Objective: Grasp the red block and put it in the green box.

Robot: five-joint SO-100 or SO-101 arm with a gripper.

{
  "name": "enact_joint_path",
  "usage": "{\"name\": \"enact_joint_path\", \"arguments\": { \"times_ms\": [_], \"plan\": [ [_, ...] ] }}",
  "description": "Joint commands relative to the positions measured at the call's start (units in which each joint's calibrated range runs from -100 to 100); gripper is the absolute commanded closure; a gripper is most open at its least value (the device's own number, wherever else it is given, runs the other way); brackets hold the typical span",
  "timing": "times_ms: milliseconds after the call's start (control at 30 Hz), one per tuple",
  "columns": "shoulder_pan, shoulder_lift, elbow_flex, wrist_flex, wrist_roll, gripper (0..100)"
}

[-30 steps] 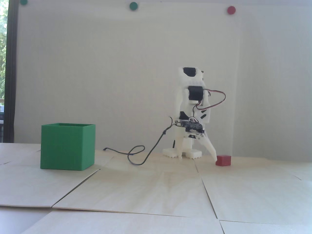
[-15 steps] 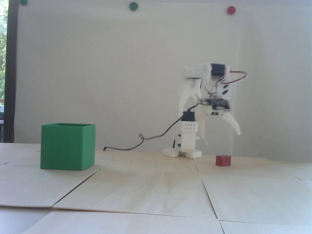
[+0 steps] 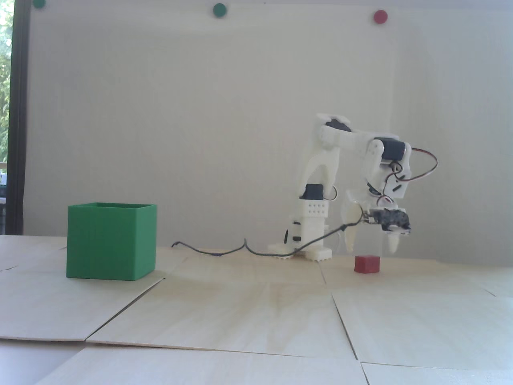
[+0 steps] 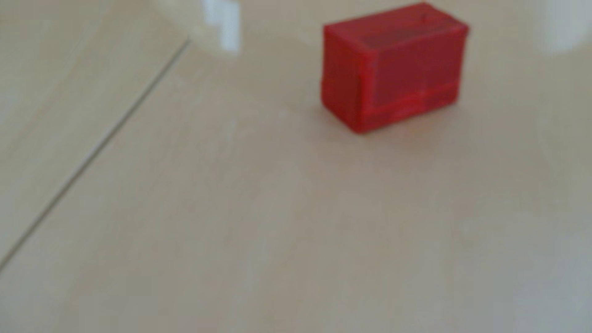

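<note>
The red block (image 3: 366, 264) lies on the pale wooden table, to the right of the arm's base in the fixed view. My white gripper (image 3: 371, 248) hangs open just above it, one finger on each side, tips a little higher than the block's top. Nothing is held. In the wrist view the red block (image 4: 394, 67) sits near the top right, with blurred white fingertips (image 4: 224, 25) at the upper edge on either side. The green box (image 3: 110, 240) stands far off to the left in the fixed view, open side up; its inside is hidden.
A black cable (image 3: 224, 250) trails over the table from the gripper's camera toward the green box. The arm's base (image 3: 300, 250) stands at the back by the white wall. Seams (image 3: 340, 317) run between the table's wooden panels.
The gripper was low at the block's left side, rose, swung right, and now has come down over the block. The block and the green box have not moved.
</note>
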Motion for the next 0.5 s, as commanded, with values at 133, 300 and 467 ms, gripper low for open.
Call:
{"name": "enact_joint_path", "arguments": {
  "times_ms": [133, 300, 467],
  "plan": [
    [-5.0, -18.77, 9.92, 1.57, 7.06, 86],
    [-10.23, -22.88, 13.38, 0.98, 6.74, 77],
    [-9.99, -20.9, 17.9, -2.65, 6.95, 64]
  ]
}}
